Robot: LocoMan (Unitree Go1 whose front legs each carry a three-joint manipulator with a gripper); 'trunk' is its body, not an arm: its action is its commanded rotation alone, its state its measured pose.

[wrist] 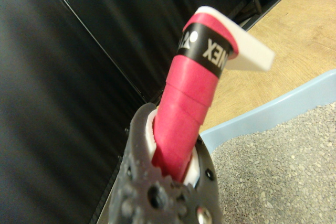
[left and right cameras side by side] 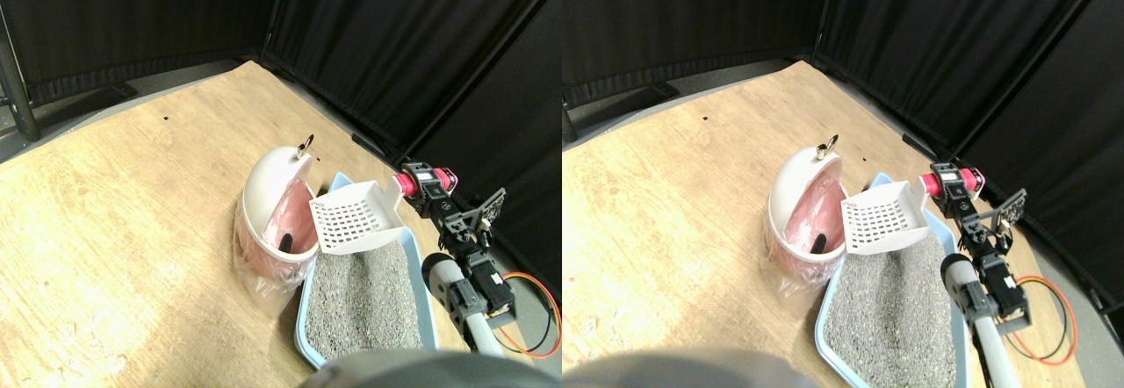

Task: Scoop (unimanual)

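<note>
A white slotted scoop [left and right cameras side by side: 356, 217] hangs above the far end of the light blue litter tray [left and right cameras side by side: 307, 305], its open mouth turned toward the white bin [left and right cameras side by side: 268, 182]. The bin has a pink liner, and a small dark lump [left and right cameras side by side: 288, 241] lies inside it. No litter shows in the scoop. My right gripper [left and right cameras side by side: 423, 183] is shut on the scoop's pink wrapped handle [left and right cameras side by side: 406, 183]. In the wrist view the handle [wrist: 191, 98] runs out of the jaw frame, with my gripper [wrist: 173, 148] around it. Grey litter [wrist: 278, 171] lies beyond the tray rim [wrist: 273, 113].
Black curtains [left and right cameras side by side: 395, 46] close off the back and the right, close to my arm. The wooden floor [left and right cameras side by side: 132, 195] stretches wide to the left. An orange cable [left and right cameras side by side: 543, 313] loops at the lower right. A dark pole [left and right cameras side by side: 18, 81] stands at the far left.
</note>
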